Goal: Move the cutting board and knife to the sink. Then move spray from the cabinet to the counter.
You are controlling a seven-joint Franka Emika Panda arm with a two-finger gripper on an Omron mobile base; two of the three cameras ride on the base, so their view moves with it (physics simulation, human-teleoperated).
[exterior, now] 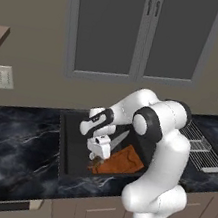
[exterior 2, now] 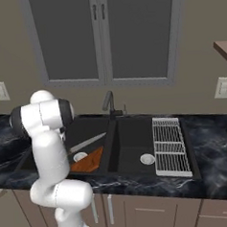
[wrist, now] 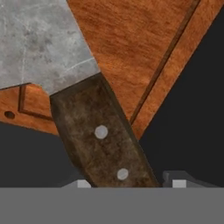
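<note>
The gripper (exterior: 99, 154) is hanging low in the sink (exterior 2: 131, 133), jaws partly apart astride the knife (wrist: 83, 100) handle; whether they are gripping it, I cannot tell. The knife is lying over the cutting board (wrist: 144, 52), and lifting away carelessly risks dragging it

The cutting board (exterior 2: 90, 161) and knife (exterior 2: 86, 143) are seen in the sink's (exterior 2: 129, 133) left basin, beside the arm; a drying rack (exterior 2: 170, 147) is laid over its right edge.
</note>
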